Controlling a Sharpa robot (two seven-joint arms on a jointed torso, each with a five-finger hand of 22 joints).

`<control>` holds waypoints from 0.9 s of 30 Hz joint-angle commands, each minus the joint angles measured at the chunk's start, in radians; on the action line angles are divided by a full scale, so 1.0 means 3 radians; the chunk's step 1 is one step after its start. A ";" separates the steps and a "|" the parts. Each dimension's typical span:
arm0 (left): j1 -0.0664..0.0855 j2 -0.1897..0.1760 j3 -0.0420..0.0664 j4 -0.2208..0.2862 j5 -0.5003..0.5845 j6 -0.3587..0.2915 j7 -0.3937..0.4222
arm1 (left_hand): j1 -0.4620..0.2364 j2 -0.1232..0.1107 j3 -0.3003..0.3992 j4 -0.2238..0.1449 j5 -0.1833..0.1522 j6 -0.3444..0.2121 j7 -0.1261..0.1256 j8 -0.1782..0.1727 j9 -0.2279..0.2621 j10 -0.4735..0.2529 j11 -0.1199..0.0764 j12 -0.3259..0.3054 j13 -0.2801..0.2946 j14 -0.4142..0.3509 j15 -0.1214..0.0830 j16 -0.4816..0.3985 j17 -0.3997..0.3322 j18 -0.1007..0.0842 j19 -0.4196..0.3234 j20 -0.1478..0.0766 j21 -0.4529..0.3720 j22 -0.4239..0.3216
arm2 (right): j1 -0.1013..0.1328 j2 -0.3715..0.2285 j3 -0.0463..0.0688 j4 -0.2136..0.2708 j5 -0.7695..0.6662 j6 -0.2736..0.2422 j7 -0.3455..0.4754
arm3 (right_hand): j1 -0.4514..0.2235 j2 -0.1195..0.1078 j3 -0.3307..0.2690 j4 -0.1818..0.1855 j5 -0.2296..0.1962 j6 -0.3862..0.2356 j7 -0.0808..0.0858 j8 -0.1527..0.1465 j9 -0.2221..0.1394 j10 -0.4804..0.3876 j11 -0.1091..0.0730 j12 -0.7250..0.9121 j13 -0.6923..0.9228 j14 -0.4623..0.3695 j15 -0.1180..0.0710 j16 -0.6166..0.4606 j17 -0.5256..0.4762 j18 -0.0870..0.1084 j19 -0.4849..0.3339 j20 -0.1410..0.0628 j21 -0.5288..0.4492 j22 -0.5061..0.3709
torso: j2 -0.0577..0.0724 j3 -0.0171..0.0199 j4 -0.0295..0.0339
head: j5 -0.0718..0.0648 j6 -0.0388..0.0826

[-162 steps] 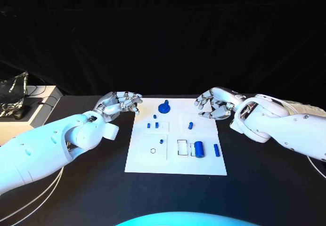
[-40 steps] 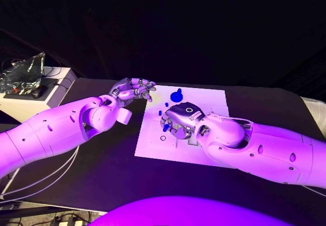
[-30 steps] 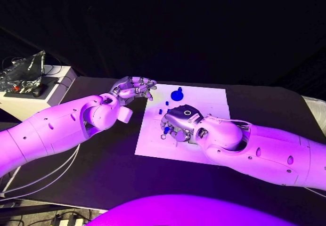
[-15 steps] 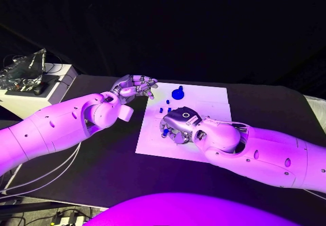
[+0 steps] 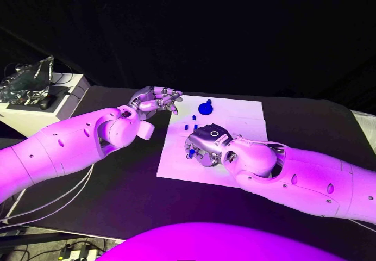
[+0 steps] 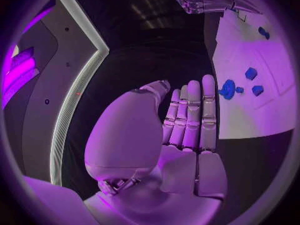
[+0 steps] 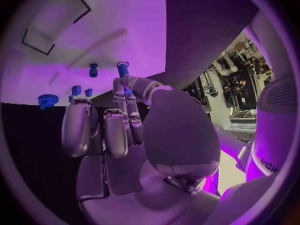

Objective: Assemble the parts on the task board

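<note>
Hands are described from left to right across the table. At the far left edge of the task board [image 5: 243, 117], the left hand [image 5: 157, 100] is held above the black table [image 5: 117, 185]; in the left wrist view its fingers [image 6: 190, 115] are seen straight and side by side, with nothing between them and the palm, so it is judged to be idle and kept clear of the work. Just beside it on the board, a round blue knob [image 5: 205, 109] is stood near the far edge, and three small blue pegs [image 5: 189, 127] are set a little nearer, apart from each other. These parts appear to be left where they were laid out, waiting their turn.

Further right, the right hand [image 5: 205, 145] is held over the middle of the board with its fingers curled downward. A small blue part [image 5: 191, 153] is seen at its fingertips; in the right wrist view a blue peg [image 7: 123, 69] is held upright at the tips of the fingers [image 7: 119, 92], pinched by thumb and finger so far as can be told. It is probably held upright so that it can be stood on a circle marked on the board. Whether it is already set down there cannot be told from these views.
</note>
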 commanded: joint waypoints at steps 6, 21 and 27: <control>0.0000 0.0003 0.0003 0.0007 0.0015 0.0061 0.0007 | 0.0000 0.0017 0.0030 -0.0011 -0.0010 -0.0016 0.0013 -0.0011 -0.0006 -0.0018 0.0001 -0.0022 -0.0006 -0.0004 -0.0001 -0.0020 0.0000 0.0040 -0.0016 -0.0003 -0.0004 0.0006 | -0.0024 0.0037 0.0000 -0.0054 -0.0060 0.0005 -0.0003 | 0.0015 0.0035 0.0019 -0.0006 0.0010 0.0021 0.0010 0.0049 0.0097 0.0038 -0.0053 -0.0012 0.0003 0.0142 -0.0028 0.0006 -0.0003 -0.0048 0.0185 -0.0029 -0.0005 0.0599 | 0.0003 0.0001 0.0004 | 0.0010 -0.0004; 0.0000 -0.0002 0.0003 0.0008 0.0013 0.0073 -0.0004 | 0.0000 0.0017 0.0030 -0.0011 -0.0010 -0.0016 0.0013 -0.0011 -0.0006 -0.0018 0.0001 -0.0022 -0.0006 -0.0004 -0.0001 -0.0020 0.0000 0.0040 -0.0016 -0.0003 -0.0004 0.0006 | -0.0035 0.0057 0.0000 -0.0091 -0.0062 0.0024 0.0004 | 0.0013 0.0034 0.0029 -0.0013 0.0010 0.0020 0.0011 0.0049 0.0099 0.0041 -0.0053 -0.0017 0.0003 0.0142 -0.0028 0.0006 -0.0002 -0.0048 0.0185 -0.0030 -0.0005 0.0600 | 0.0001 0.0001 -0.0001 | 0.0015 -0.0004; 0.0000 -0.0002 0.0003 0.0009 0.0012 0.0076 -0.0007 | 0.0000 0.0017 0.0030 -0.0011 -0.0010 -0.0016 0.0013 -0.0011 -0.0006 -0.0018 0.0001 -0.0022 -0.0006 -0.0004 -0.0001 -0.0020 0.0000 0.0040 -0.0016 -0.0003 -0.0004 0.0006 | -0.0044 0.0084 -0.0003 -0.0134 -0.0060 0.0062 0.0023 | -0.0020 0.0004 0.0028 -0.0024 0.0010 -0.0011 0.0028 0.0036 0.0104 0.0017 -0.0039 -0.0051 -0.0002 0.0139 -0.0019 0.0000 -0.0014 -0.0045 0.0178 -0.0027 -0.0037 0.0595 | 0.0003 0.0002 0.0003 | 0.0016 -0.0004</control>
